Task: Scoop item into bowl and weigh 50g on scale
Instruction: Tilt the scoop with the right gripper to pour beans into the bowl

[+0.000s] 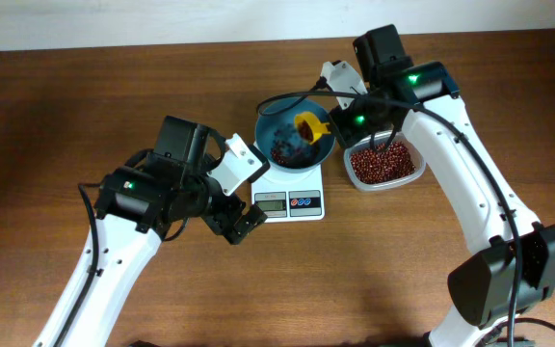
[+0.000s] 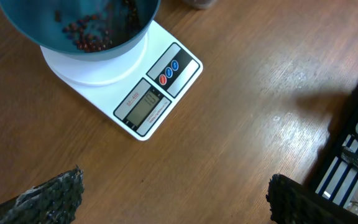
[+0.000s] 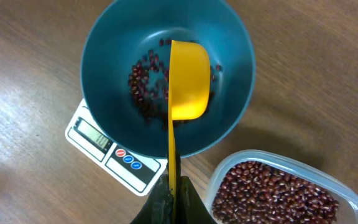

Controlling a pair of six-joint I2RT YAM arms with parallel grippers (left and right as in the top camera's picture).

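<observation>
Pinching the yellow scoop (image 3: 188,81) over the bowl (image 3: 104,62), right fingers (image 3: 159,206) clamped, left fingers (image 2: 48,198) wide apart (empty)

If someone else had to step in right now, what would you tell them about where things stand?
Left gripper: jaws open, empty, above the table before the scale.
Right gripper: jaws shut on the yellow scoop's handle, scoop tilted over the bowl.
Bowl sits on the scale with some beans in it; clear container beside it holds more.
Left to do: add scoops until the target weight; display unreadable here.
</observation>
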